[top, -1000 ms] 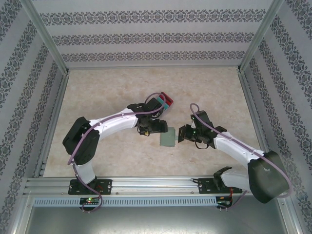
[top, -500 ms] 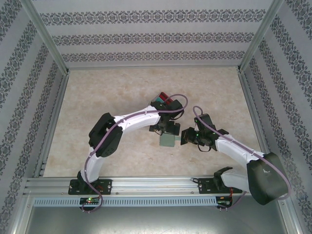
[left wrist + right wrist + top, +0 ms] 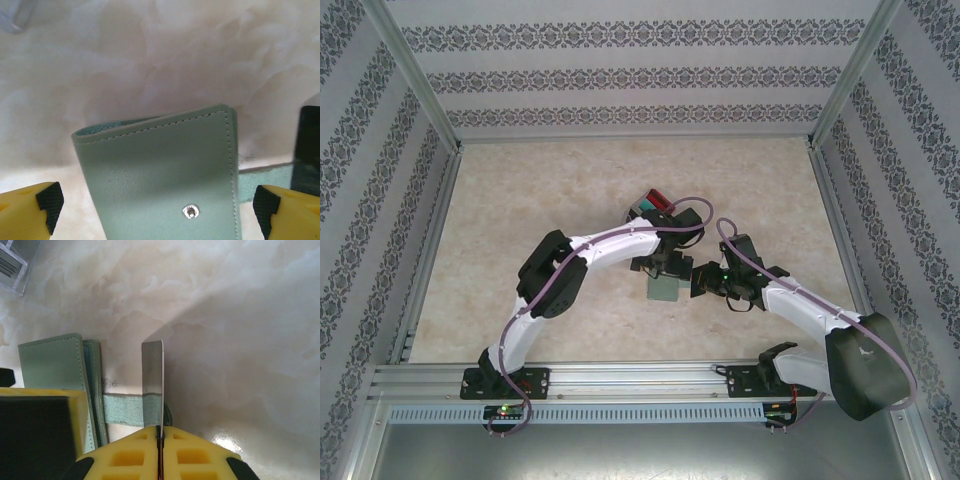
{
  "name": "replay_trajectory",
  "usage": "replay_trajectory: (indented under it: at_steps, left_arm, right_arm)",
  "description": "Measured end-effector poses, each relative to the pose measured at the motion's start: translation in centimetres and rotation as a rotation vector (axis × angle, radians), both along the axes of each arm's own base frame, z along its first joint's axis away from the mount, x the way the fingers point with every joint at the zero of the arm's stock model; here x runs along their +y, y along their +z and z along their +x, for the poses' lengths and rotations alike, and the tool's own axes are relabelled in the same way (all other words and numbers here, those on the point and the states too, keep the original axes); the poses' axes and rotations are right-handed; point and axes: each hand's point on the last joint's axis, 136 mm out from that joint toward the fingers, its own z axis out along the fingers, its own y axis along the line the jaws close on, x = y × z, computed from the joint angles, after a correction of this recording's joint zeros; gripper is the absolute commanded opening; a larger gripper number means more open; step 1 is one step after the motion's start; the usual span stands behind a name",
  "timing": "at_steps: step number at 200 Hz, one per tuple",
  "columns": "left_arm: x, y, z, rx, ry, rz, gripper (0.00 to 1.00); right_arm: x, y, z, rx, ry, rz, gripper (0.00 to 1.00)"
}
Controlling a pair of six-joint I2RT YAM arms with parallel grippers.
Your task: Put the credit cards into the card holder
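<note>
The left jaws, newly spread, now straddle the card holder (image 3: 165, 175) — likely to brace it — while the right jaws clamp a grey card (image 3: 152, 375).

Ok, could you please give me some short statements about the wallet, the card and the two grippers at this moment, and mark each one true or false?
1. The left gripper is open, with one finger on each side of the wallet. True.
2. The right gripper holds nothing. False: it is shut on a grey card.
3. The wallet has a metal snap. True.
4. The wallet is red. False: it is pale green.
5. The card is already inside the wallet. False: it is outside, beside the wallet.
</note>
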Motion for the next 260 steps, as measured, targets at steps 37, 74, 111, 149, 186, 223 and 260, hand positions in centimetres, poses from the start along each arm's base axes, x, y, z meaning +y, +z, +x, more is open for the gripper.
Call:
replay_trajectory:
  at_steps: [37,74,111,149,186,223,260]
  left_arm:
    - [0.4,-1.3,-0.3,0.024,0.001,0.031,0.99]
    - [0.4,-1.1,-0.3,0.012,-0.002,0.038,0.99]
    - [1.2,1.1,-0.1,-0.03,0.002,0.053,0.97]
    - [2.4,4.2,0.2,-0.096,0.01,0.06,0.84]
    - [3.7,4.6,-0.2,-0.112,0.016,0.088,0.54]
    - [5.7,5.0,-1.1,-0.108,0.027,0.091,0.16]
    - [7.8,4.3,-1.5,-0.083,0.064,0.056,0.0]
  right_arm:
    - [-0.1,-0.2,0.0,0.001,-0.004,-0.001,0.07]
    - [-0.3,-0.4,0.0,0.004,-0.012,-0.008,0.04]
    - [-0.5,-0.7,0.1,0.009,-0.023,-0.023,0.03]
    - [-0.5,-0.9,0.2,0.011,-0.023,-0.025,0.03]
    - [-0.5,-0.8,0.3,0.007,-0.023,-0.023,0.03]
    - [-0.5,-0.8,0.3,0.007,-0.023,-0.023,0.03]
    - [-0.4,-0.7,0.4,0.004,-0.021,-0.021,0.03]
